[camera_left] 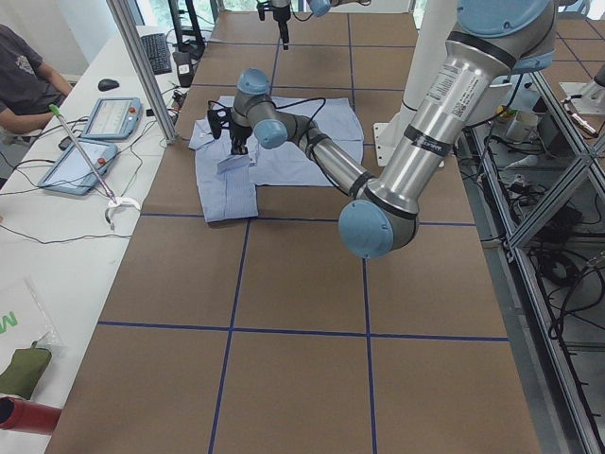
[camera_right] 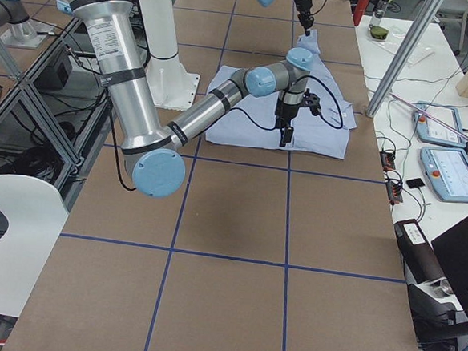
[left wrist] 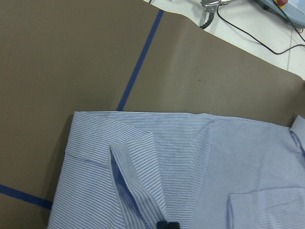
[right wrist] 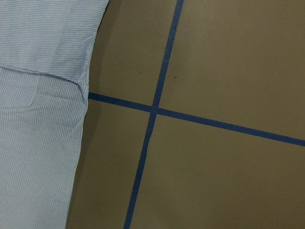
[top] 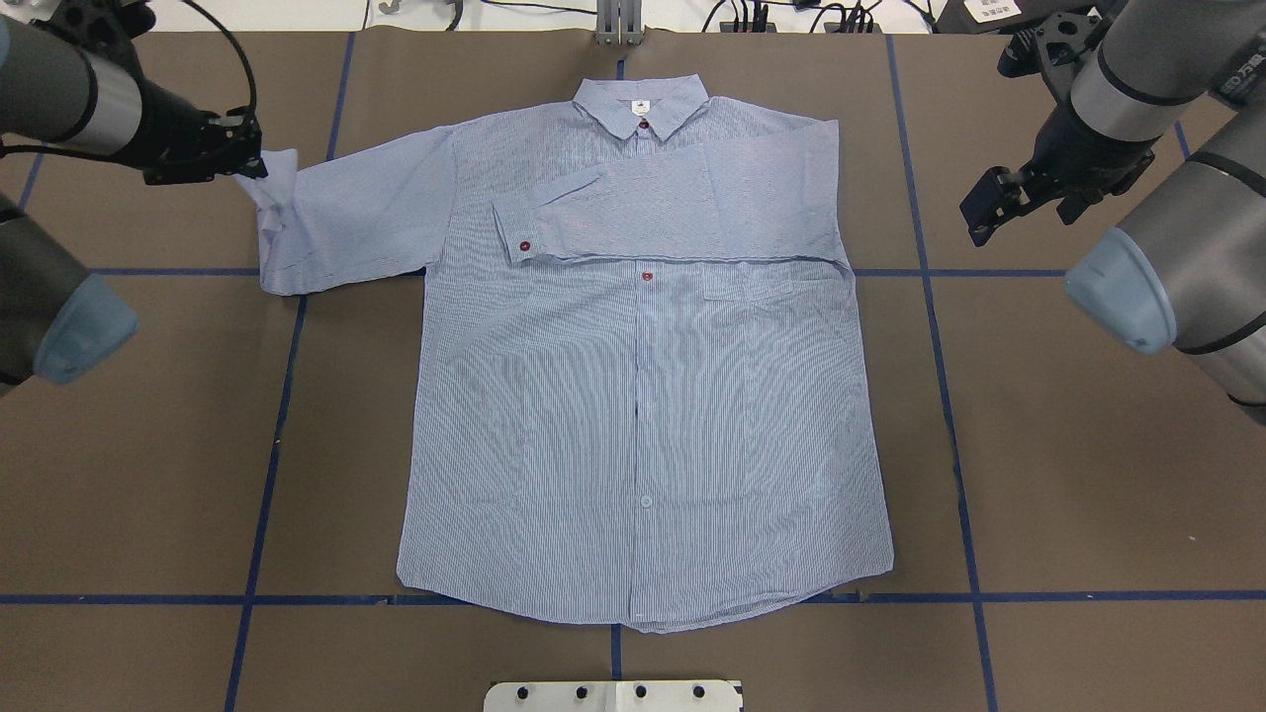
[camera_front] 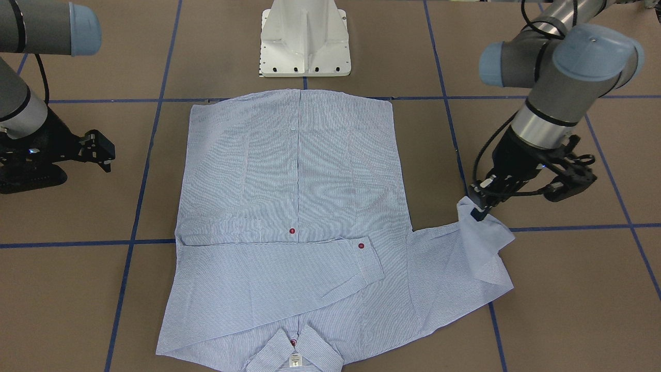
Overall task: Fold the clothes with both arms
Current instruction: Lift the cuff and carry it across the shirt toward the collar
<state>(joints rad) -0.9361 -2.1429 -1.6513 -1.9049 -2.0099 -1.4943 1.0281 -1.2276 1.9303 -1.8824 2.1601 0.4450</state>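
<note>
Left end effector pinches shirt at cuff.

A brown table marked with blue tape lines is spreading out beneath the left pincer. Back from that pincer and to its right, a white pedestal base is standing. Beyond the pincer, off the table, two tablets are lying on a white bench, and a person is sitting there.

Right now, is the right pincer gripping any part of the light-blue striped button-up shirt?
No, the right pincer hangs over the brown table, clear of the light-blue striped button-up shirt.
</note>
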